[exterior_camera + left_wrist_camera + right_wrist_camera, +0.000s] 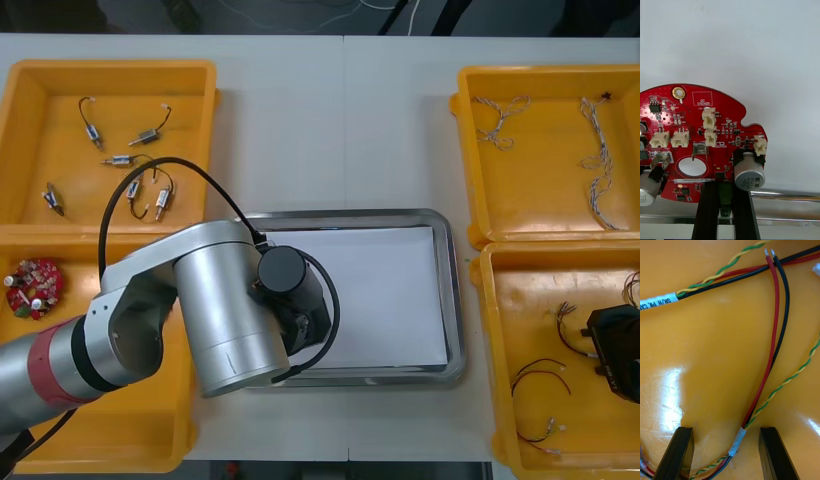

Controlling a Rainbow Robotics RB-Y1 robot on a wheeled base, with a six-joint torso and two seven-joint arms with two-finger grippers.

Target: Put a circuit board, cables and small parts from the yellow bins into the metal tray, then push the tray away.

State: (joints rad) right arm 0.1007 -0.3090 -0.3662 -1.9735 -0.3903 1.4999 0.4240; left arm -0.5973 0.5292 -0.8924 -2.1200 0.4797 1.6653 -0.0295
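A: Where was the round red circuit board point(696, 138)?
B: Clamped in the left pincer point(725, 210) above the shiny metal tray's point(458, 300) near-left corner; best lowered flat. The right pincer point(726, 453) gaped astride a red-and-black cable point(775, 333).

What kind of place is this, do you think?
Probably an electronics kitting bench in a lab or workshop: yellow bins hold cables and small metal parts, the left gripper holds a red circuit board over the metal tray, the right gripper stands open around a red and black cable.
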